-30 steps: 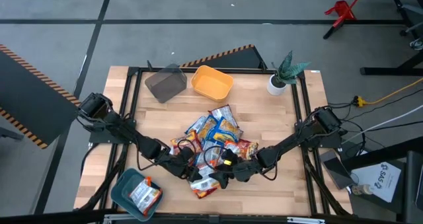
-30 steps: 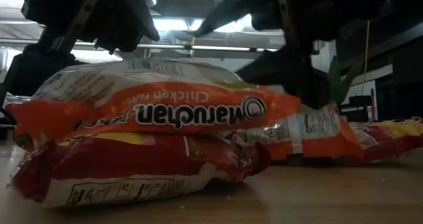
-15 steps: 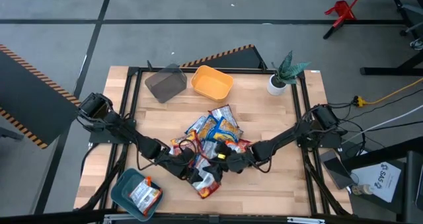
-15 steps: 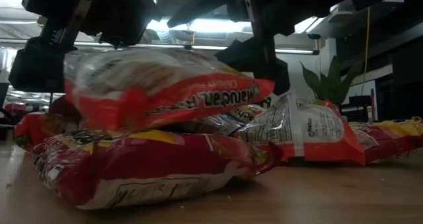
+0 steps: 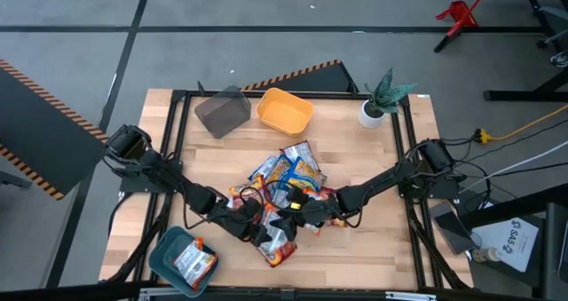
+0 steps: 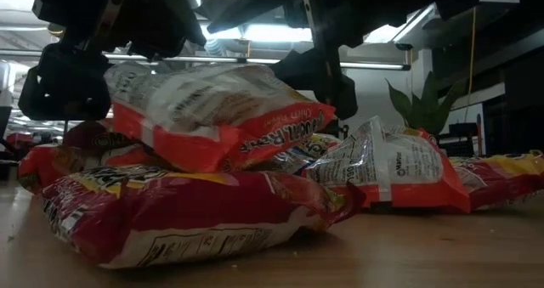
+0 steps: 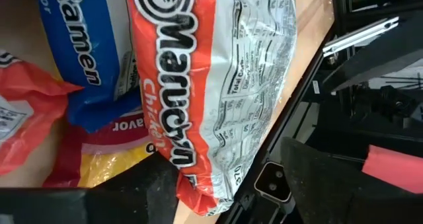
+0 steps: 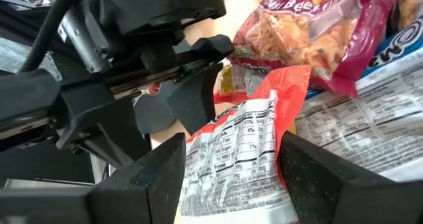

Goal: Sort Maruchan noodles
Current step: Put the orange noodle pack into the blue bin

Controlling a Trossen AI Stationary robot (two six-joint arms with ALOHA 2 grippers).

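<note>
Both grippers meet at one orange packet atop the noodle pile: right gripper clenches one short end between its fingers, left gripper straddles the opposite end, grasp uncertain, long axis spanning between them.

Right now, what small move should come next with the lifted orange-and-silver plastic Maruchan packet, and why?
Probably the left gripper should take hold of the orange-and-silver plastic Maruchan packet. The right gripper holds it above the pile, its free end reaches the left gripper, and the teal plastic bin holding a similar packet sits on the left arm's side.
</note>
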